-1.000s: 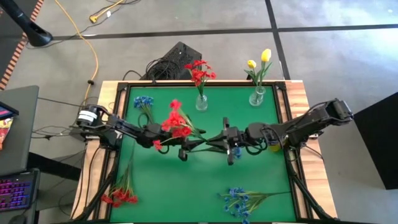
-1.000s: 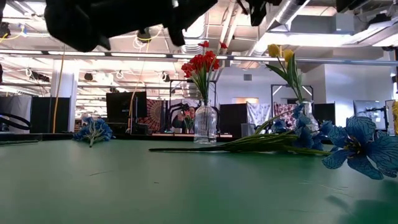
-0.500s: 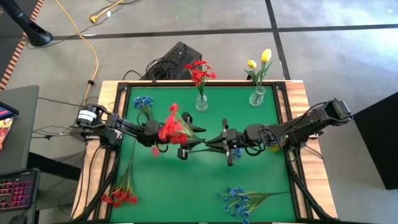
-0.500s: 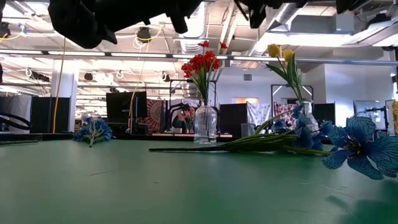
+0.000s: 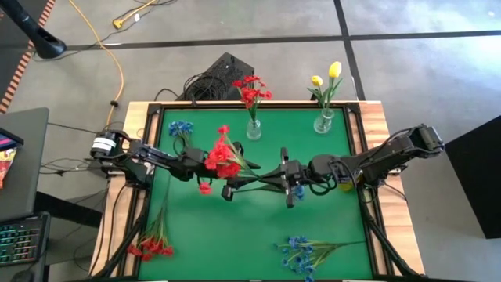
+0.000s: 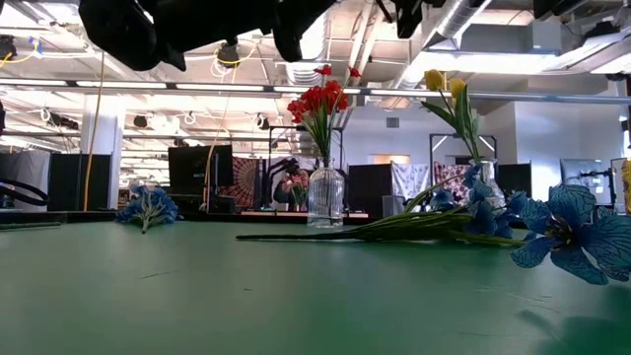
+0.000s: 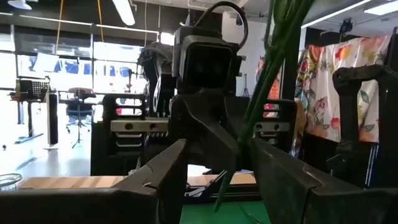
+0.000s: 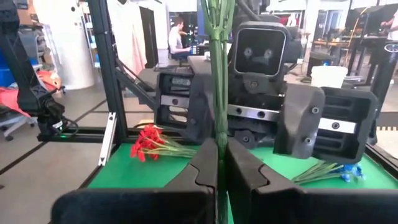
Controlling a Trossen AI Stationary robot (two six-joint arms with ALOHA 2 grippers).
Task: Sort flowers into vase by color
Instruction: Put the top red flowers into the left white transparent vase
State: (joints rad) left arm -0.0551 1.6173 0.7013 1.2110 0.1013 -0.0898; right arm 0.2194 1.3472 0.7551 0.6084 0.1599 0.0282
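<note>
Centrally, both arms extend level and face each other: right gripper (image 5: pixel 275 181) clamps red flower (image 5: pixel 221 153) stems; left gripper (image 5: pixel 232 186) fingers spread.

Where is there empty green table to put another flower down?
The widest bare stretch of the green table lies between the red spray at the near-left corner and the blue spray near-right. The middle is crowded: the right tool and the left tool meet there around a red flower stem.

Red spray (image 5: pixel 221 157) hangs mid-table (stem pinched); red (image 5: pixel 149 249) and blue sprays (image 5: pixel 301 253) lie flat.
</note>
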